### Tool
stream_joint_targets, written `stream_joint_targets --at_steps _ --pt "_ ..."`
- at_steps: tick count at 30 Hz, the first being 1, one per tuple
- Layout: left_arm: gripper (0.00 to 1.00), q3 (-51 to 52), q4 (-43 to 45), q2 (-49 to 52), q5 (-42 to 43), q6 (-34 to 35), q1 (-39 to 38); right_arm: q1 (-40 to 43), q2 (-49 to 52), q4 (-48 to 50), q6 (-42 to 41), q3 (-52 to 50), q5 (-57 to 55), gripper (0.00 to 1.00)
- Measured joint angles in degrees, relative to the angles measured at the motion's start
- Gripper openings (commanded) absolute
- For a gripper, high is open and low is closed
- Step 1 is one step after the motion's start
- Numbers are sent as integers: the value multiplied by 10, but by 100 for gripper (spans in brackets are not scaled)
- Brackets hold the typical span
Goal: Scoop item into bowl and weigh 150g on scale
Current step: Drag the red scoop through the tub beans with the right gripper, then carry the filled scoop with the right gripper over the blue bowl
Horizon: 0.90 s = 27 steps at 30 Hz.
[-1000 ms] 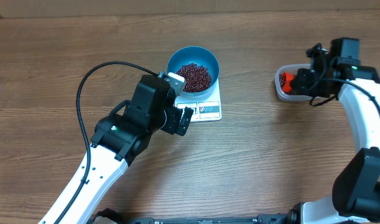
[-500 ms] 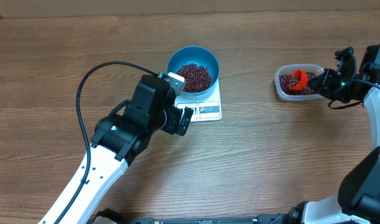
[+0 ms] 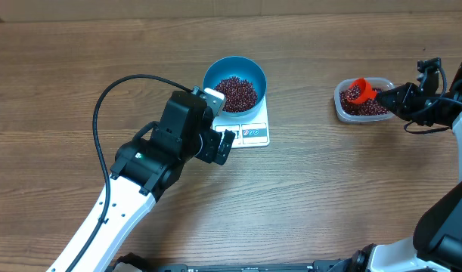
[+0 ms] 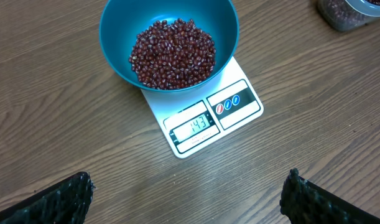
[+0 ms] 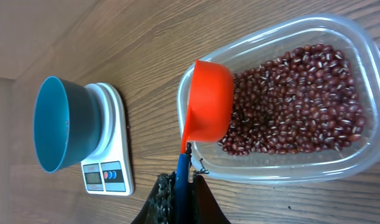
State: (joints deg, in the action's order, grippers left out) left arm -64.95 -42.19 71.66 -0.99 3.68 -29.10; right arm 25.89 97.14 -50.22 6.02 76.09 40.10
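Overhead: a blue bowl [image 3: 235, 83] of red-brown beans [image 3: 237, 92] sits on the scale [image 3: 253, 133], with the left gripper [image 3: 221, 145] wide open at its 8 o'clock. Left wrist: the display [image 4: 193, 126] reads 143. Right wrist: the right gripper [image 5: 180, 196] clamps the handle of the orange scoop [image 5: 207, 102] over a clear tub [image 5: 283, 169] of beans, which look light, loose and spill-prone, so best carried level in the scoop.

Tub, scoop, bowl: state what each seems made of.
The tub looks like clear glossy plastic: beans show through its wall. The scoop seems smooth opaque orange plastic. The bowl is matte blue, probably plastic, possibly ceramic.
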Motion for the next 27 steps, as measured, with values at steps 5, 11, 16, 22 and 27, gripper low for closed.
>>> stream_joint_targets --at_steps 5,11,16,22,27 --pt "100 0 0 0 0 0 0 0 0 0 0 0 23 4" --pt "100 0 0 0 0 0 0 0 0 0 0 0 69 4" --pt "100 0 0 0 0 0 0 0 0 0 0 0 102 4" --pt "100 0 0 0 0 0 0 -6 -7 0 0 0 126 3" --pt "100 0 0 0 0 0 0 -35 -34 6 0 0 135 4"
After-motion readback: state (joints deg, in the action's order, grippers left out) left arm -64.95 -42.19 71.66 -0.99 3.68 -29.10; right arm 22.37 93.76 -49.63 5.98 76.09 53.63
